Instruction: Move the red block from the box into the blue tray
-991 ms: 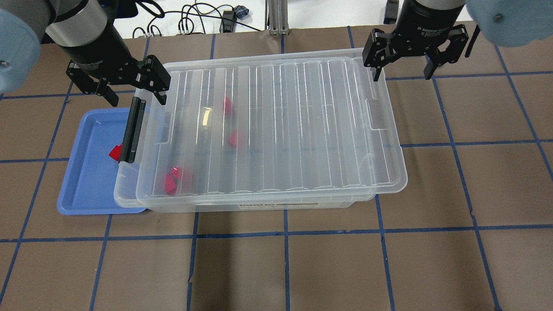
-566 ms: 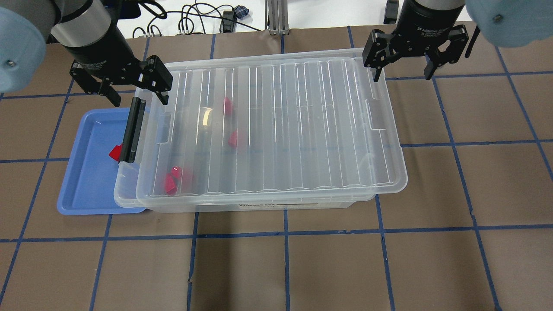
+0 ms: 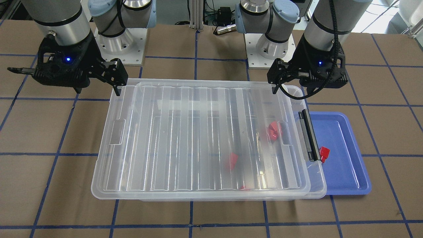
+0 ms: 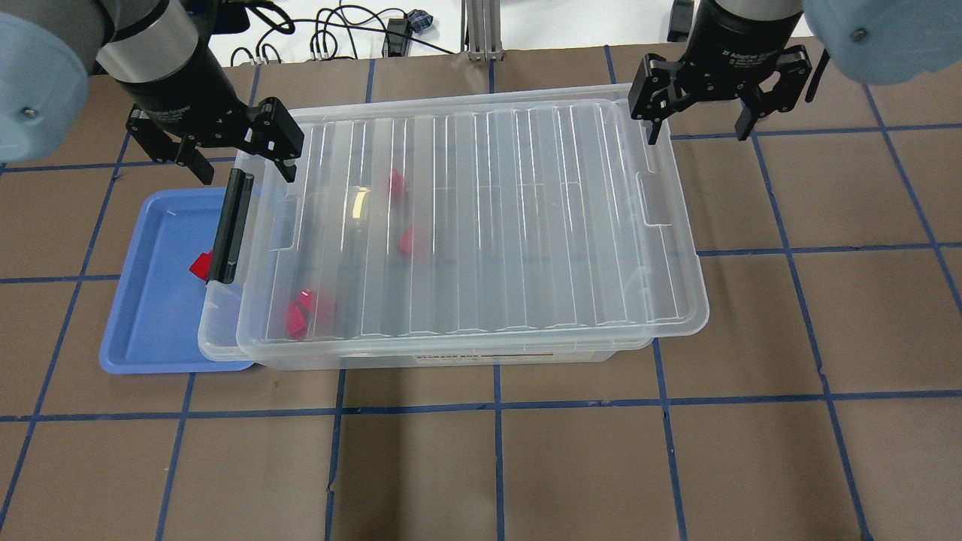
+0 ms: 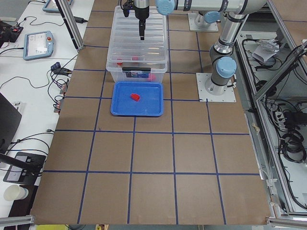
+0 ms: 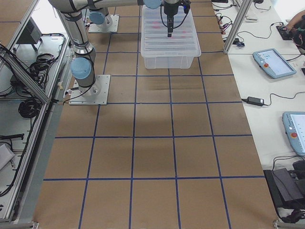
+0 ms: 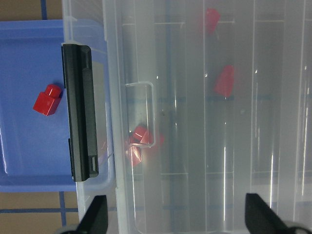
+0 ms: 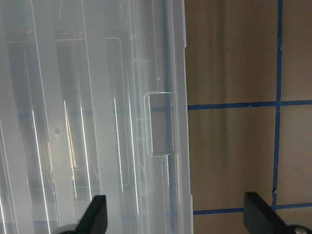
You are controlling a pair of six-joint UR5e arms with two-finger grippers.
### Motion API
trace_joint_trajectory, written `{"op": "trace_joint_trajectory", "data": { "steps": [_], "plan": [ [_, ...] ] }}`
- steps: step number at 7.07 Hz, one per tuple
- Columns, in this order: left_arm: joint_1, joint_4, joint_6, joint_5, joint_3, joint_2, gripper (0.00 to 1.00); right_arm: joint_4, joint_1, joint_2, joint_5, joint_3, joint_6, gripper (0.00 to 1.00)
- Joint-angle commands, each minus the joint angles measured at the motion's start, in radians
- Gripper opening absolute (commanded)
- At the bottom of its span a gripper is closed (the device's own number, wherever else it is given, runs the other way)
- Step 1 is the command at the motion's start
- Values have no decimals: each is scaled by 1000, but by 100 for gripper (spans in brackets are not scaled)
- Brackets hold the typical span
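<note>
The clear box [image 4: 225, 330] stands mid-table with its ribbed lid [image 4: 488, 225] lying on it, shifted a little right. Its black latch bar [image 4: 229, 225] overhangs the blue tray [image 4: 143, 323]. One red block [image 4: 199, 264] lies in the tray beside the latch; it also shows in the left wrist view [image 7: 47, 100]. Several more red blocks [image 4: 409, 242] show blurred through the lid. My left gripper [image 4: 240, 165] is open and empty above the box's far left corner. My right gripper [image 4: 700, 128] is open and empty above the far right corner.
The table is brown board with a blue tape grid. Cables [image 4: 338, 37] and an aluminium post [image 4: 477, 30] lie at the far edge. The arm bases [image 3: 119, 43] stand behind the box. The tray's right side is tucked under the box's end.
My left gripper has barely moved, still open. The right gripper, box, tray and blocks have stayed put.
</note>
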Motion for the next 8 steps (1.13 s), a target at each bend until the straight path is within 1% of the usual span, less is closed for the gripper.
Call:
{"op": "trace_joint_trajectory", "data": {
  "steps": [1, 3, 5, 8],
  "plan": [
    [0, 0, 1, 3, 1, 1, 100, -1, 1, 0, 6, -1, 0, 100],
    [3, 4, 4, 1, 1, -5, 100, -1, 1, 0, 9, -1, 0, 100],
    [3, 12, 56, 1, 1, -2, 100, -1, 1, 0, 9, 4, 1, 100],
    [-2, 11, 54, -2, 1, 7, 100, -1, -1, -1, 9, 8, 0, 100]
  ]
}}
